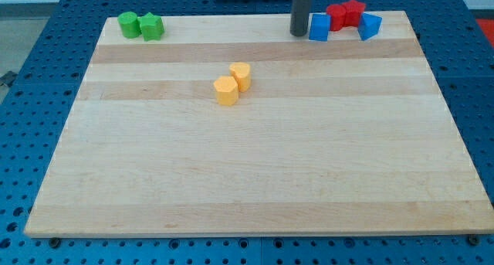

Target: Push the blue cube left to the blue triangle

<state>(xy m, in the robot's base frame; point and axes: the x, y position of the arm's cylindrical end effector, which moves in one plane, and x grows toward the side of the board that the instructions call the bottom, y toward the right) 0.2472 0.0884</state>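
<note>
The blue cube (319, 27) sits near the board's top edge, right of centre. The blue triangle (369, 26) lies further to the view's right, with two red blocks (345, 15) between and slightly behind them. The dark rod comes down from the view's top and my tip (298, 33) rests on the board just left of the blue cube, touching or almost touching its left face.
Two green blocks (140, 25) sit side by side at the board's top left corner. Two yellow blocks (233, 83) touch each other near the board's middle, slightly left. The wooden board (247, 180) lies on a blue perforated table.
</note>
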